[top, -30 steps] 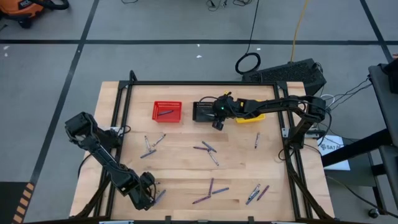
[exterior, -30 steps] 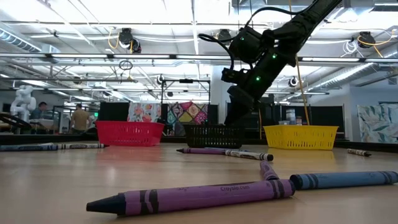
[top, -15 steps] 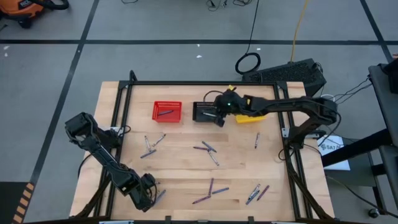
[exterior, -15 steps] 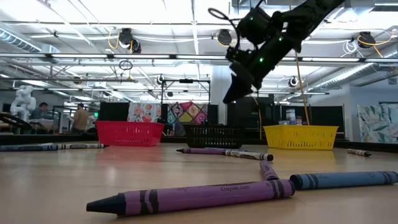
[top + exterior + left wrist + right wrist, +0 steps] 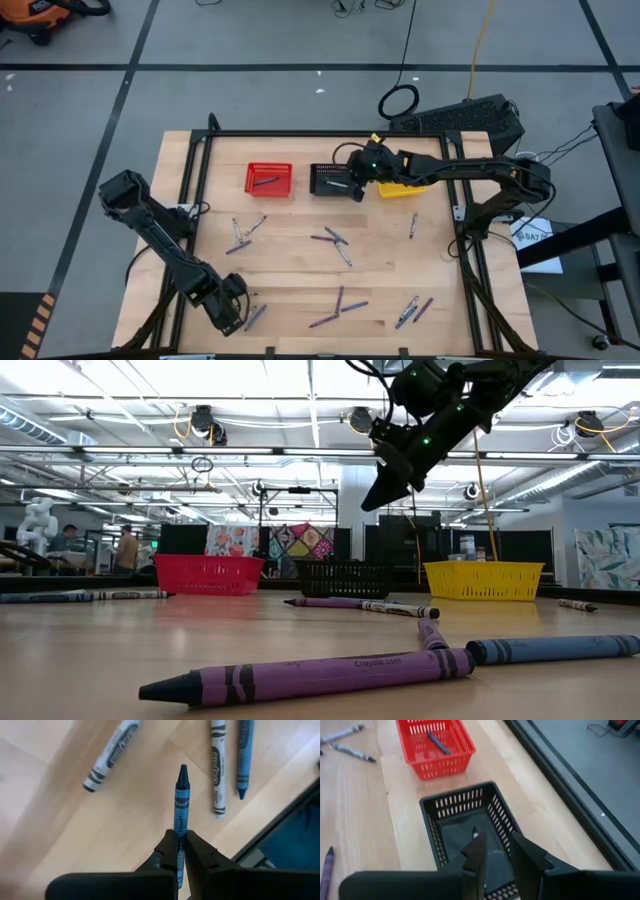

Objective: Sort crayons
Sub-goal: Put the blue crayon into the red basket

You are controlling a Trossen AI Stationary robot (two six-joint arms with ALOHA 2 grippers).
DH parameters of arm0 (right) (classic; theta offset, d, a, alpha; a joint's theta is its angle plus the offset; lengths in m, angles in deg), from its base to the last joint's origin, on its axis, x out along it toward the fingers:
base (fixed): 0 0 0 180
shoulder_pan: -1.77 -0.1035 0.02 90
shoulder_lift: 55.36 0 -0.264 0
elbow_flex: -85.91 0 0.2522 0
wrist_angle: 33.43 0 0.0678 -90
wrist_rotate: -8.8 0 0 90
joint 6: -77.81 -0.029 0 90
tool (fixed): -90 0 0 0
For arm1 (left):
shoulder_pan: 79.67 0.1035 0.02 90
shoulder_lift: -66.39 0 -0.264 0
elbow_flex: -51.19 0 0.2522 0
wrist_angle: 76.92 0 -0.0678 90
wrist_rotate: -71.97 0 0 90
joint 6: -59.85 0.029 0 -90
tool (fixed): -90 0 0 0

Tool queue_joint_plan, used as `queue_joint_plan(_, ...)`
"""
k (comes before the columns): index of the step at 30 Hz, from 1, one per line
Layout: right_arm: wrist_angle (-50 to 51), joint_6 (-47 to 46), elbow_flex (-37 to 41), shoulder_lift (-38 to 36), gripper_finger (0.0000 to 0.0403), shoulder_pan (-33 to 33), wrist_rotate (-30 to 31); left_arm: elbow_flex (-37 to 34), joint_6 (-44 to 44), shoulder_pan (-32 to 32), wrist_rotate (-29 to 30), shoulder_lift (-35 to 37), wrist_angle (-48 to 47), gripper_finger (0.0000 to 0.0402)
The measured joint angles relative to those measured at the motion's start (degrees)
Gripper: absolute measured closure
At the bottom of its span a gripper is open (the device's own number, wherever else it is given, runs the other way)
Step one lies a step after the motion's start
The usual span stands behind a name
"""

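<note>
- Gripping a blue crayon (image 5: 181, 800), the left hand (image 5: 180, 851) sits low at the near-left corner of the tabletop (image 5: 290, 260); its fingers are pressed shut on the wrapped end, and the pointed tip sticks out ahead of them.
- Just beyond that held crayon lie three more on the wood — a grey one (image 5: 112, 754) at a slant, another grey one (image 5: 217, 767) and a blue one (image 5: 243, 757) side by side.
- The right hand (image 5: 495, 854) hangs in the air above the black basket (image 5: 470, 835), fingers slightly apart with nothing between them.
- The red basket (image 5: 268, 179) stands just left of the black one and holds one dark crayon (image 5: 438, 742); the yellow basket (image 5: 402, 187) stands on the black one's other side.
- Other crayons are scattered over the middle and near part of the tabletop — three left of centre (image 5: 240, 235), a small cluster at the centre (image 5: 334, 241), several near the front edge (image 5: 340, 305).
- From tabletop level, a purple crayon (image 5: 300, 678) lies closest, touching a blue one (image 5: 550, 650).
</note>
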Motion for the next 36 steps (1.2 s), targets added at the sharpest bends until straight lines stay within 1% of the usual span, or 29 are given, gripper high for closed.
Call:
queue_joint_plan(8,6.03,-0.27,0.00,-0.54,0.0332,-0.06,-1.63,0.00,10.97,6.82,1.87,5.88,-8.85,0.0393)
queue_joint_plan(15,9.41,-1.71,0.00,-0.59,0.0332,-0.42,-1.53,0.07,24.11,15.05,5.14,10.12,-15.27,0.0393)
queue_joint_plan(17,9.73,-2.18,0.00,-0.59,0.0332,-0.80,-1.51,0.07,28.23,17.77,7.27,10.83,-16.34,0.0393)
queue_joint_plan(20,9.68,-3.14,0.00,-0.59,0.0332,-1.35,-1.55,0.07,34.09,21.92,10.16,11.57,-16.69,0.0393)
queue_joint_plan(28,10.17,-4.89,0.00,-0.59,0.0332,-3.89,-1.53,0.09,50.37,32.33,12.94,11.58,-16.64,0.0393)
queue_joint_plan(36,13.43,-10.86,0.01,-0.59,0.0332,-7.99,-1.55,0.11,62.07,41.25,18.25,11.58,-16.10,0.0393)
